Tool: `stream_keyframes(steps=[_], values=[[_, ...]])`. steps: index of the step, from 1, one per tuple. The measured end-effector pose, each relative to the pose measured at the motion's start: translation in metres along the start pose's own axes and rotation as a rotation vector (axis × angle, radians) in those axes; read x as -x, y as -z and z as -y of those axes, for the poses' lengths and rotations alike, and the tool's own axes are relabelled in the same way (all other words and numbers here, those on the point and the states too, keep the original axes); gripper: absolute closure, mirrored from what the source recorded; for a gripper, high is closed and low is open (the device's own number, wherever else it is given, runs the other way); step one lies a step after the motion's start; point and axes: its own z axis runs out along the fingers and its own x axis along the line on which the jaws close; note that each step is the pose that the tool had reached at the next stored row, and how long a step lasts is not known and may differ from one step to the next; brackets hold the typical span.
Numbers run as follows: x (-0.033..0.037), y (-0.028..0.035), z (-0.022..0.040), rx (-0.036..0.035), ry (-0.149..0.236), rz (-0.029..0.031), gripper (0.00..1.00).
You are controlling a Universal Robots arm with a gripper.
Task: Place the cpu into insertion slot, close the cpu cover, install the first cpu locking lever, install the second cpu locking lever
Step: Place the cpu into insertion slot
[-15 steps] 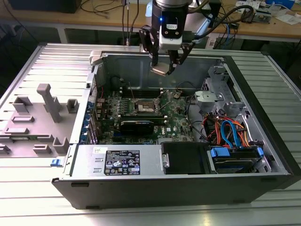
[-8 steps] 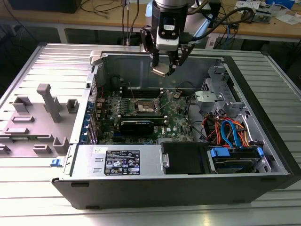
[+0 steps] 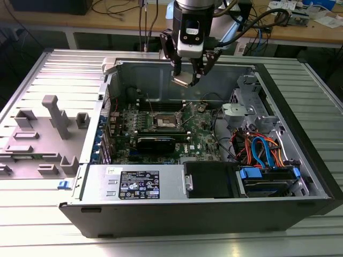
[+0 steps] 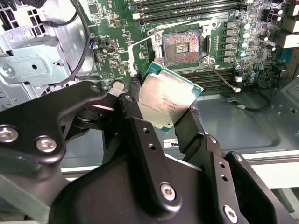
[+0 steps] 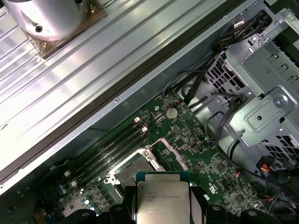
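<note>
My gripper (image 3: 187, 79) hangs above the open computer case, shut on the cpu (image 4: 166, 99), a flat square chip with a dull silver top. A black finger (image 4: 134, 100) presses on each of two opposite edges of the chip. The cpu (image 5: 162, 200) is in the air, tilted, well above the green motherboard (image 3: 201, 128). The insertion slot (image 4: 180, 44) lies bare below and a little ahead of the chip, its dark contact field showing. The cpu cover (image 5: 158, 148), a thin silver frame, stands swung up at one edge of the slot (image 5: 133, 171). In the exterior view the slot (image 3: 163, 121) sits mid-board.
Long black memory slots (image 5: 110, 151) run beside the socket. A metal drive cage (image 3: 244, 101) and orange and blue cables (image 3: 262, 147) fill the exterior view's right side of the case. A power supply (image 3: 136, 184) lies at the front. A grey fixture (image 3: 51, 131) stands outside on the left.
</note>
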Motion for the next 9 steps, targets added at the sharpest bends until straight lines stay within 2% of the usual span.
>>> stream_keyframes(steps=[3,6,9], values=[[0.0,-0.0001,0.0,0.0003,-0.013,0.0011,0.46],[0.0,-0.0006,0.0001,0.001,-0.053,0.0045,0.46],[0.0,-0.001,0.0001,0.0015,-0.077,0.0066,0.46]])
